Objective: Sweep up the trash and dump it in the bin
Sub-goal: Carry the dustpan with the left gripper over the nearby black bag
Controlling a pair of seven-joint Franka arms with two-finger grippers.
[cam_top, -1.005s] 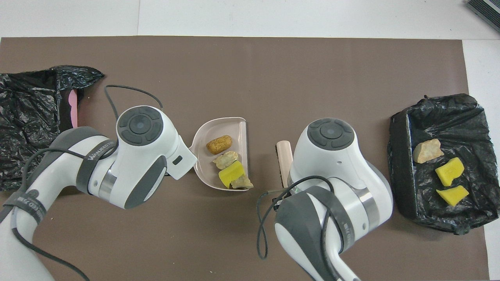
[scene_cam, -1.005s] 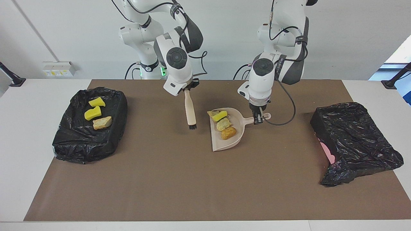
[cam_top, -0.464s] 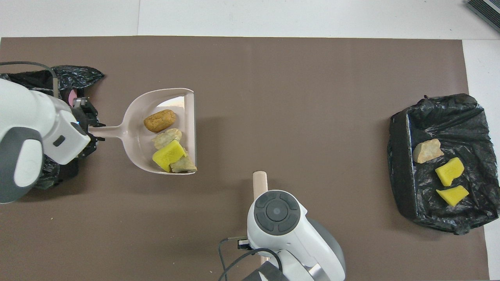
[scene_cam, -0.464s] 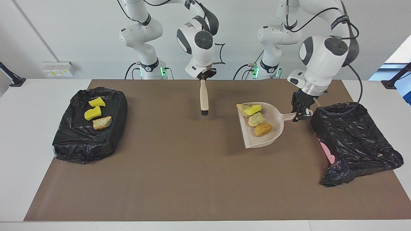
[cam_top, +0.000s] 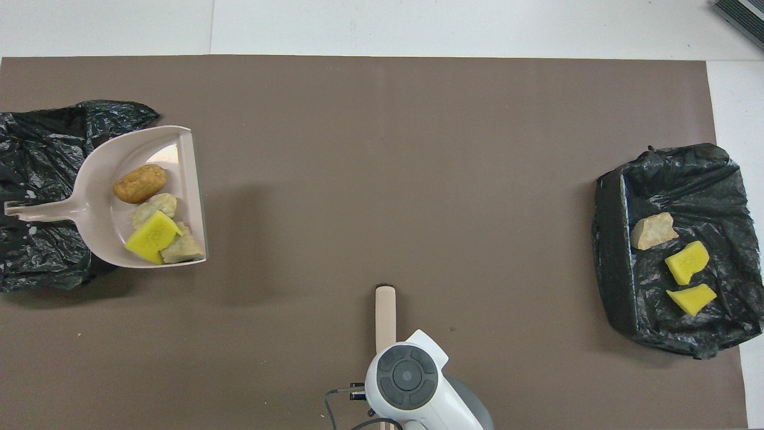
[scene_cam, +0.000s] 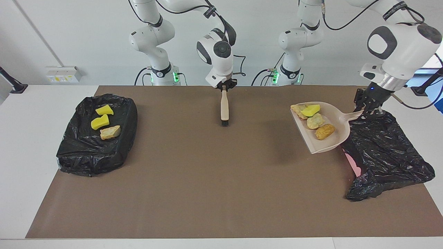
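The left gripper [scene_cam: 369, 110] is clamped on the handle of a beige dustpan [scene_cam: 337, 136] and holds it up in the air over the edge of a black-bagged bin [scene_cam: 387, 152] at the left arm's end of the table. The pan hangs partly over that bin's rim and partly over the brown mat [scene_cam: 207, 180], with its open lip turned toward the middle of the table. Four pieces of trash [scene_cam: 315, 121] sit in the pan: a bright yellow chunk, two pale yellowish ones and an orange-tan one, bunched close together and touching. A strip of pink shows at the bin's edge under the pan. The right gripper [scene_cam: 224, 87] is clenched on the handle of a beige brush [scene_cam: 224, 107], which is held nearly level, pointing away from the robots, with its dark bristles just above the mat, near the robots and about midway along the table. At the right arm's end of the table stands a second bin lined with a black bag [scene_cam: 114, 152], and in it lie three more pieces [scene_cam: 103, 121]: two yellow and one tan, close together but apart.
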